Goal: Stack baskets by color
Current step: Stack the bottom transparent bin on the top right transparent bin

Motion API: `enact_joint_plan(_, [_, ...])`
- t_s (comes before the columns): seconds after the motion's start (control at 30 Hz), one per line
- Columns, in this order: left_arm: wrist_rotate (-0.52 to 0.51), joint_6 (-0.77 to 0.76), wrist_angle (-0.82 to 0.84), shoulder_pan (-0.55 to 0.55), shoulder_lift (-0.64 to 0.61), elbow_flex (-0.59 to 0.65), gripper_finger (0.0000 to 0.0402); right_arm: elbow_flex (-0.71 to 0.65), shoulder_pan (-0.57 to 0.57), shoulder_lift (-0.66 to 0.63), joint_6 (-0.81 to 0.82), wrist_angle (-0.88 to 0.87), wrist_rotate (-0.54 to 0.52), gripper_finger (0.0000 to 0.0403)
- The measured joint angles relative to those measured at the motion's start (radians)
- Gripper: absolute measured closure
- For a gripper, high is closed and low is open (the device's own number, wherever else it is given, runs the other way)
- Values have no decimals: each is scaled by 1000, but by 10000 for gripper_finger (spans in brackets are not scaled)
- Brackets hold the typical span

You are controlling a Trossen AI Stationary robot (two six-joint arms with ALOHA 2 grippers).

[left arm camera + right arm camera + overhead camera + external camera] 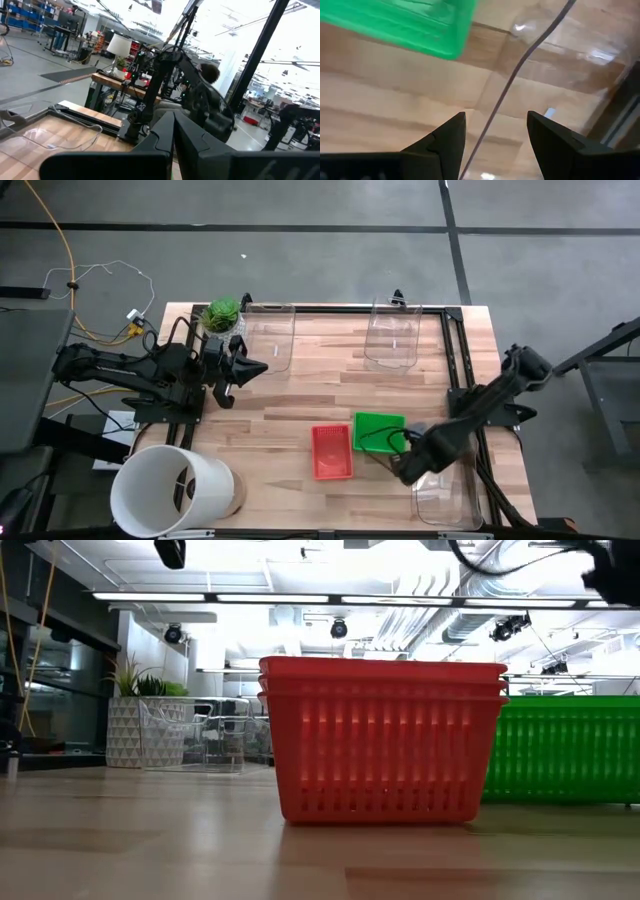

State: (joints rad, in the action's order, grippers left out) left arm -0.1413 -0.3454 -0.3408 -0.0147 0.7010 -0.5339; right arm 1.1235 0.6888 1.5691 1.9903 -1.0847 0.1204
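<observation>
Two stacks sit side by side mid-table: red baskets [332,451] and green baskets [379,430], the latter partly hidden by the right gripper [408,467], which is spread open and empty. Left gripper [250,368] waits closed, empty, near a plant [221,313].
</observation>
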Motion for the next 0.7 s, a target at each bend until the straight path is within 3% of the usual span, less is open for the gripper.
enact_joint_plan(0.4, [10, -2, 0, 0, 0, 0, 401, -1, 0, 124, 10, 13, 6, 224])
enact_joint_plan(0.53, [10, -2, 0, 0, 0, 0, 401, -1, 0, 127, 9, 12, 6, 277])
enact_joint_plan(0.7, [10, -2, 0, 0, 0, 0, 401, -1, 0, 125, -32, 18, 20, 381])
